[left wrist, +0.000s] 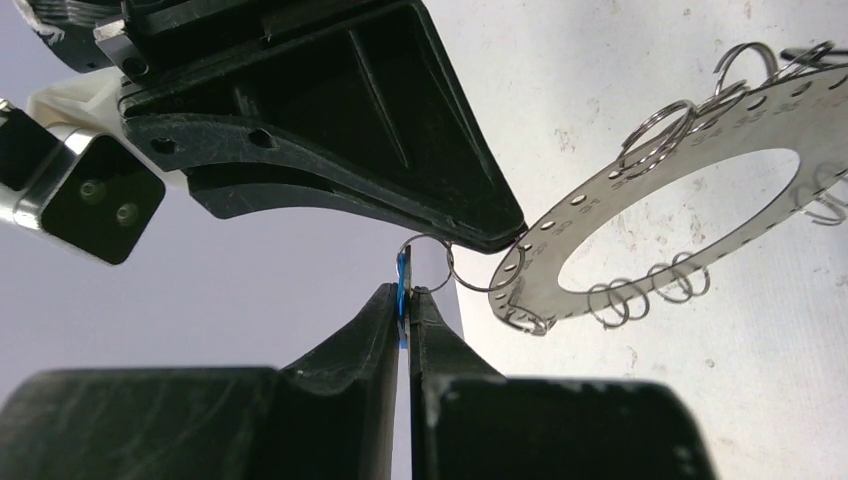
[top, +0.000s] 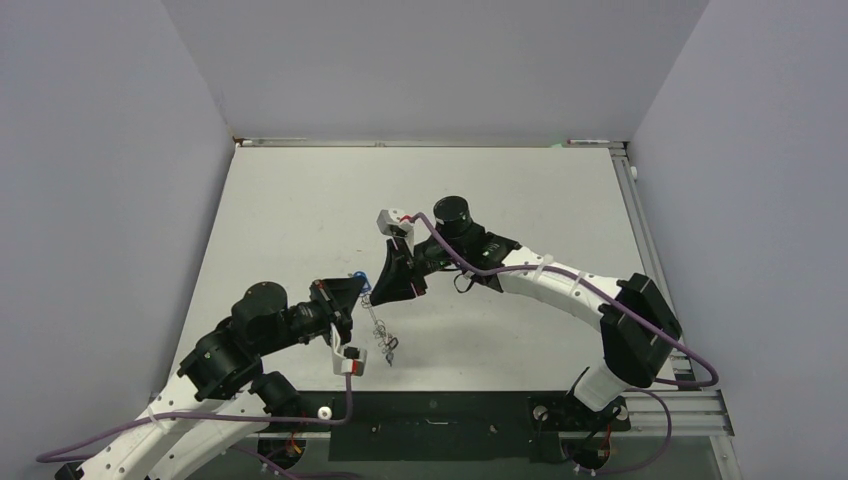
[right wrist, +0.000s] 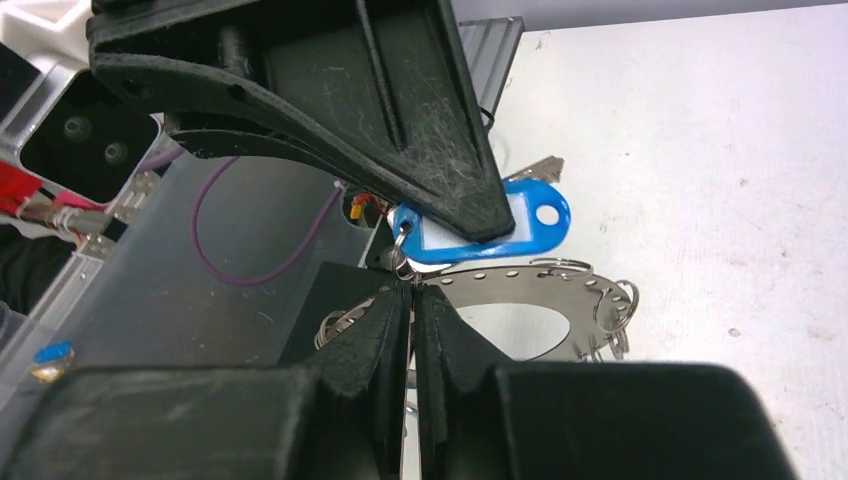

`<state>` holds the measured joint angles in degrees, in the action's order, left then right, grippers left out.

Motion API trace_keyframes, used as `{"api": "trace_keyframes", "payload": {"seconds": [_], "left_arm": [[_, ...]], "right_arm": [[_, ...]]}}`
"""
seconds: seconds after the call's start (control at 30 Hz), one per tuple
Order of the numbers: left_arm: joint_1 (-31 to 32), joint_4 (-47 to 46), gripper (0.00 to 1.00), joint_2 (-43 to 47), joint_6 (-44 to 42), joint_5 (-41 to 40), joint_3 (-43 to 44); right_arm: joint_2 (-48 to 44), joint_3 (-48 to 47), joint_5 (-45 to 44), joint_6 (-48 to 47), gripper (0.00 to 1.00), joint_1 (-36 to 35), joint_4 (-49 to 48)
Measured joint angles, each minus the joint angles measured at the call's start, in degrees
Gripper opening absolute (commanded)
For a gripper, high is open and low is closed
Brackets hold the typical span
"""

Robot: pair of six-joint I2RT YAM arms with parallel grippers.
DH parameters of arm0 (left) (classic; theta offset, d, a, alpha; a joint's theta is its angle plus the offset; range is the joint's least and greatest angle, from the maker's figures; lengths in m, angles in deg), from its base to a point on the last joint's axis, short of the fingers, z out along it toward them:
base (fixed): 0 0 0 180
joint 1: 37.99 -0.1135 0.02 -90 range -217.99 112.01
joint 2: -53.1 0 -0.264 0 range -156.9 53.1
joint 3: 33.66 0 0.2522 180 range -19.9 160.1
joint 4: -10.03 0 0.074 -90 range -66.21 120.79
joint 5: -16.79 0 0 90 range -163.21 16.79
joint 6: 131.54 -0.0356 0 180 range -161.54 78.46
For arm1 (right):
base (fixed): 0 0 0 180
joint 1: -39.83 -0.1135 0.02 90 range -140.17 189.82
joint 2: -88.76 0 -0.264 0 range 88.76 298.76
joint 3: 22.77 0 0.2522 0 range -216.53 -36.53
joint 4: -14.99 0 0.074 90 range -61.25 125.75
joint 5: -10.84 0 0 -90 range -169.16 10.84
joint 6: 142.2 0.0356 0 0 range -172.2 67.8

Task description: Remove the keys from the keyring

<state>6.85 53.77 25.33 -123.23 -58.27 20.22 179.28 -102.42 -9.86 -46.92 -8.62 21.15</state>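
Left gripper (left wrist: 405,298) first: its fingers are squeezing tight on the blue tag (right wrist: 535,213), which I'm seeing edge-on as a thin blue strip in the left wrist cam. The right gripper (right wrist: 412,296) is sitting tip to tip with it, fingers pressed together right at the rim of the keyring (left wrist: 545,250), at the spot where a small wire loop (left wrist: 455,278) links tag and ring. I can't tell if it's biting the plate edge itself or the loop too.

The keyring is hanging tilted in the air between the two grippers, off the table (top: 300,200), with its big hole facing the left wrist cam and more little loops dangling around its rim. In the top view it's trailing down toward the arm bases from where the tips are meeting. A silvery key (right wrist: 541,168) is poking out just behind the tag in the right wrist cam.
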Motion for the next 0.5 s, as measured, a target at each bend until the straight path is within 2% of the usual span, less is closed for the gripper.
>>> {"api": "trace_keyframes", "payload": {"seconds": [0.17, 0.5], "left_arm": [[0.00, -0.24, 0.00, 0.83, -1.36, -1.25, -0.28], [-0.04, -1.55, 0.00, 2.23, -1.57, -3.78, -1.49]], "right_arm": [[0.00, 2.21, -1.18, 9.66, 0.05, 1.16, -7.37], [-0.17, 6.25, -2.08, 22.45, 0.05, 3.08, -19.76]]}}
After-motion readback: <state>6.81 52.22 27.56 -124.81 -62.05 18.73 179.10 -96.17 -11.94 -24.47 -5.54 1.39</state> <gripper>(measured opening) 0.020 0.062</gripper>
